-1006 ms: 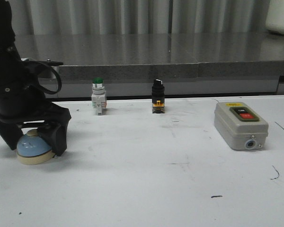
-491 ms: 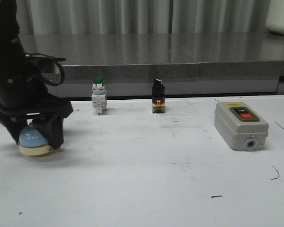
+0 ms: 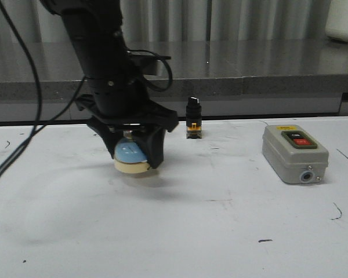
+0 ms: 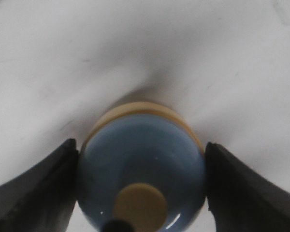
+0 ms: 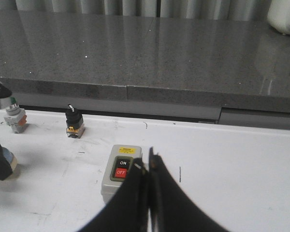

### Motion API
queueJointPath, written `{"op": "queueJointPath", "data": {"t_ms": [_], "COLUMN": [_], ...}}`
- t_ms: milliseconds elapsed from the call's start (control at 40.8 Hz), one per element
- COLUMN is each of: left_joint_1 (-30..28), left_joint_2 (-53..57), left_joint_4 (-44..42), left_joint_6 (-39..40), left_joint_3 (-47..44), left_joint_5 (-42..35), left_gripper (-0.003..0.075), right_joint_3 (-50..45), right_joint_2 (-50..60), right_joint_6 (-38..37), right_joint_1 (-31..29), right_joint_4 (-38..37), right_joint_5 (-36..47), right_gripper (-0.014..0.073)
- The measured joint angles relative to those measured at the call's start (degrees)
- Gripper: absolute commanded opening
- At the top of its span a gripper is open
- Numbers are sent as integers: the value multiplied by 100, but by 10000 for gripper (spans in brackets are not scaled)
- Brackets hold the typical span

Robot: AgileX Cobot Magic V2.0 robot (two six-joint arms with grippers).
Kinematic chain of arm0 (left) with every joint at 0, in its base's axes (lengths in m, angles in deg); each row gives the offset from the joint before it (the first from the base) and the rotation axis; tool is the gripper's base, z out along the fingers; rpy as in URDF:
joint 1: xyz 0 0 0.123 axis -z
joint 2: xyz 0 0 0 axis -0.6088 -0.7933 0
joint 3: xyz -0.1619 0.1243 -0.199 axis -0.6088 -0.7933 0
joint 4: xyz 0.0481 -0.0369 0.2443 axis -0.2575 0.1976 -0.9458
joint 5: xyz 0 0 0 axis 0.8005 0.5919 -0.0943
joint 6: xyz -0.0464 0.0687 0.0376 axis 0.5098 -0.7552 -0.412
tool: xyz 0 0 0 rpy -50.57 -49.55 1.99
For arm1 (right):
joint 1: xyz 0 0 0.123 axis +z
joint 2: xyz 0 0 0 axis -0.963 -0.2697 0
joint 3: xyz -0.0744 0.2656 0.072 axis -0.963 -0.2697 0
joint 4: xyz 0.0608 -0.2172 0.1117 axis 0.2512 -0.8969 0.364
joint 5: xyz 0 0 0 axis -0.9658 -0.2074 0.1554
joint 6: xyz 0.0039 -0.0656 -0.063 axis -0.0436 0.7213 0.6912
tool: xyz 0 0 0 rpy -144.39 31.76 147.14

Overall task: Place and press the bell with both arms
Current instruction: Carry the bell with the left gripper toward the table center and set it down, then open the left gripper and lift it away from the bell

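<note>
The bell (image 3: 130, 156), a light-blue dome on a cream base, sits between the black fingers of my left gripper (image 3: 133, 160), left of the table's middle and at or just above the white surface. In the left wrist view both fingers (image 4: 36, 193) press against the sides of the bell (image 4: 142, 154), and its cream button (image 4: 140, 207) shows on top. My right gripper (image 5: 146, 166) is shut with nothing in it, held high and well short of the grey switch box (image 5: 117, 170); it is out of the front view. From the right wrist the bell (image 5: 9, 162) shows only as a sliver.
A grey switch box (image 3: 294, 153) with ON and OFF buttons lies at the right. A black selector switch (image 3: 192, 124) stands at the back near the raised grey ledge (image 3: 249, 87). A green-capped pushbutton (image 5: 13, 115) stands further left, hidden behind my left arm in the front view.
My left arm has carried the bell from the far left edge rightward, toward the table's middle, and now covers the green pushbutton in the front view.
</note>
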State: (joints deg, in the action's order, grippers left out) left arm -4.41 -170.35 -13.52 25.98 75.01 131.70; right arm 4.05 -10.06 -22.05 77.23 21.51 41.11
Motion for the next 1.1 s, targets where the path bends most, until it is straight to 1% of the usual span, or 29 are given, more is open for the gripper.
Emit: {"op": "queueJointPath", "data": {"t_ms": [147, 221, 294, 344, 417, 466, 540, 810, 883, 933, 1055, 1104], "left_joint_1": [202, 239, 239, 239, 239, 239, 239, 239, 239, 199, 11, -90], "left_joint_2": [-341, -409, -422, -422, -422, -422, -422, -287, -90, 91, 624, 838], "left_joint_4": [0, 11, 11, 11, 11, 11, 11, 0, -11, -11, -11, -11], "left_joint_6": [0, 0, 0, 0, 0, 0, 0, 0, 0, 0, -52, -51], "left_joint_3": [316, 347, 362, 376, 375, 375, 375, 453, 462, 475, 383, 269], "left_joint_5": [45, 60, 82, 88, 88, 88, 88, 245, 306, 354, 403, 403], "left_gripper": [246, 273, 348, 430, 533, 578, 615, 605, 573, 531, 321, 250], "right_joint_3": [0, 0, 0, 0, 0, 0, 0, 0, 0, 0, 0, 0], "right_joint_2": [0, 0, 0, 0, 0, 0, 0, 0, 0, 0, 0, 0], "right_joint_6": [0, 0, 0, 0, 0, 0, 0, 0, 0, 0, 0, 0], "right_joint_1": [0, 0, 0, 0, 0, 0, 0, 0, 0, 0, 0, 0], "right_joint_4": [0, 0, 0, 0, 0, 0, 0, 0, 0, 0, 0, 0], "right_joint_5": [0, 0, 0, 0, 0, 0, 0, 0, 0, 0, 0, 0], "right_gripper": [-59, -59, -59, -59, -59, -59, -59, -59, -59, -59, -59, -59]}}
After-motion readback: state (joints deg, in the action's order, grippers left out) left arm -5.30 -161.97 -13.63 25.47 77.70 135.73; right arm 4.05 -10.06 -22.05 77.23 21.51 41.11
